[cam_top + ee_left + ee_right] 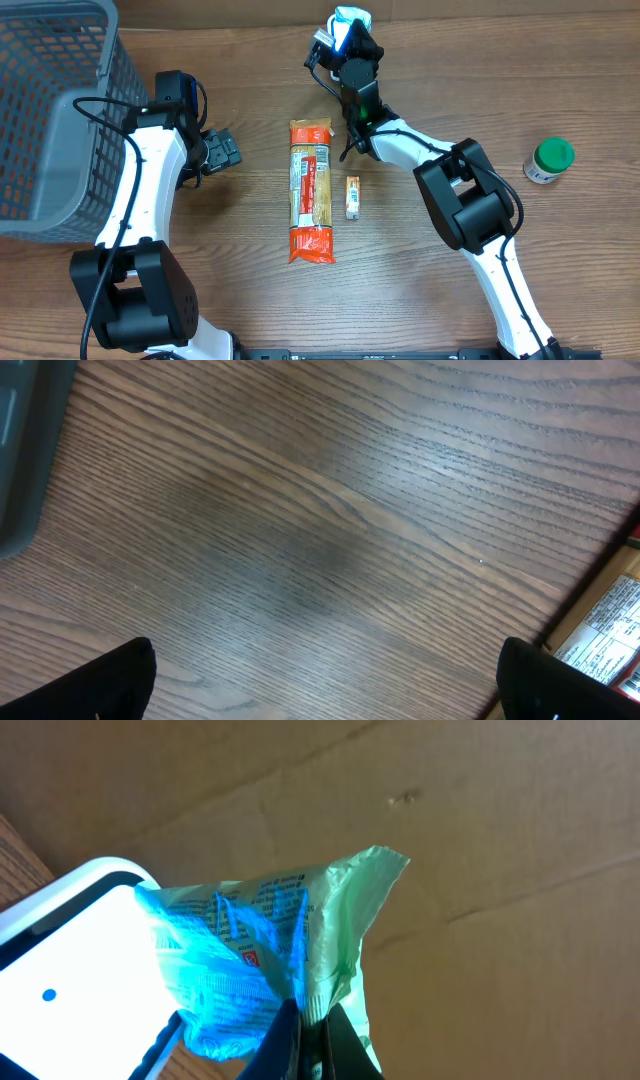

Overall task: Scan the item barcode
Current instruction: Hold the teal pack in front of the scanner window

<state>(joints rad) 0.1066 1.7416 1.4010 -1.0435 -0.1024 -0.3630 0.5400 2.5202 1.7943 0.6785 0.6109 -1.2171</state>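
The right gripper (304,1032) is closed, and its two fingers pinch the lower edge of a thin, pale green packet (335,920). The packet rises crumpled from the fingers. Its left part looks blue in the light of the scanner (70,970), whose white glowing face is just beside it on the left; I cannot tell if the two touch. There is small print on the packet, but it is too fine to read. Brown cardboard (480,820) fills the background. From overhead, the right arm reaches to the far side of the wooden table (450,60) and holds the packet there. The left gripper (222,150) is low over bare wood near the grey basket (40,120), with its jaws wide apart and nothing between them; in the left wrist view its dark fingertips (115,680) show only at the bottom corners. A long pasta package (310,190) with orange ends lies flat in the middle of the table. A small bar (352,197) lies just beside it on the right, not touching. A jar (549,160) with a green lid stands well apart at the right.
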